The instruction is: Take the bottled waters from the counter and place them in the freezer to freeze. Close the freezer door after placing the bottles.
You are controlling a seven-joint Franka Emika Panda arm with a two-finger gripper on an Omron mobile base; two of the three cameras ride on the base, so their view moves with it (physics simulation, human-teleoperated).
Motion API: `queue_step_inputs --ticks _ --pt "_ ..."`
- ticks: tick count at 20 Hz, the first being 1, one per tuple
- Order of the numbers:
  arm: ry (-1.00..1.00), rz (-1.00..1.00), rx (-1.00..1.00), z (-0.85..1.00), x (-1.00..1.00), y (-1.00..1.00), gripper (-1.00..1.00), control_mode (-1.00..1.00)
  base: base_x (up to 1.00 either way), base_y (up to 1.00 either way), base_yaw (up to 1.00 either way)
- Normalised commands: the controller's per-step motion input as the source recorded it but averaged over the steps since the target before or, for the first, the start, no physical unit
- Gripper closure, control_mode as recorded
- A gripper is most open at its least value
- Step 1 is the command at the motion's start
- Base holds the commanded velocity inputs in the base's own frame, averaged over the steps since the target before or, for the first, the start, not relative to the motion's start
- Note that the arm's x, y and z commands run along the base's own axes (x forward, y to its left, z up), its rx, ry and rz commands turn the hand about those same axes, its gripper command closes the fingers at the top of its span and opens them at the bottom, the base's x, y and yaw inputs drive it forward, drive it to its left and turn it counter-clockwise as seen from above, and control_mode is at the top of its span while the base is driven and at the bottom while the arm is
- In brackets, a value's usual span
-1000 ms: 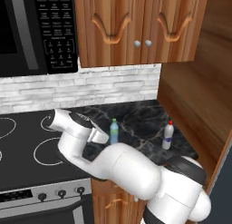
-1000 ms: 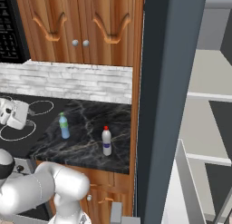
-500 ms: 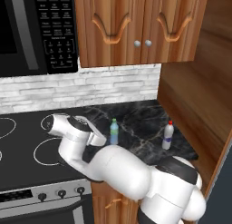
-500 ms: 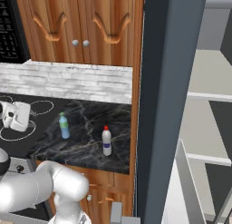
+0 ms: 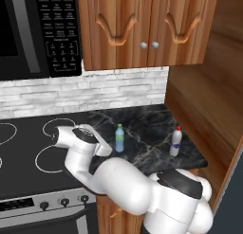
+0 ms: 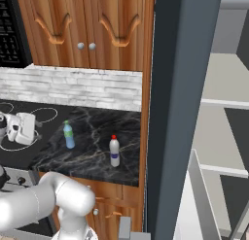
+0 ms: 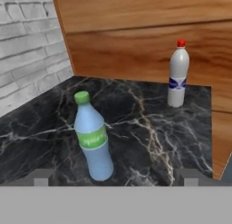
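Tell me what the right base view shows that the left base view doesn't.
Right base view alone: the open freezer with its grey shelves, and its dark side wall. Left base view alone: the microwave's door above the stove. Both share the green-capped bottle, the red-capped bottle, the marble counter, the wooden cabinets and the brick wall.

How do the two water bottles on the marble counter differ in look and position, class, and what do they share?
The green-capped bottle has a bluish body and a green label; the red-capped bottle is whitish with a dark blue label. The green-capped bottle stands just ahead of the open gripper; the red-capped bottle stands farther off, by the wooden side panel. Both stand upright on the counter, capped and untouched.
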Motion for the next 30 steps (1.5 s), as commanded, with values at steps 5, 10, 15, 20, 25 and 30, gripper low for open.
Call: queue_step_inputs --ticks 5,10,15,20,25,30 --pt "0.06 0.00 0.00 0.00 0.20 0.00 -1.00 -1.00 0.00 0.00 0.00" --pt "0.07 0.00 -0.02 0.00 0.31 0.00 -1.00 -1.00 0.00 0.00 0.00" --pt "0.05 0.00 -0.02 0.00 0.24 0.00 -1.00 -1.00 0.00 0.00 0.00" --pt "0.07 0.00 -0.05 -0.02 0.14 0.00 -1.00 -1.00 0.00 0.00 0.00" --pt "0.01 -0.03 -0.03 -0.17 0.00 -0.09 -1.00 -1.00 0.00 0.00 0.00" --pt "0.00 -0.03 -0.03 -0.17 0.00 -0.13 -1.00 -1.00 0.00 0.00 0.00"
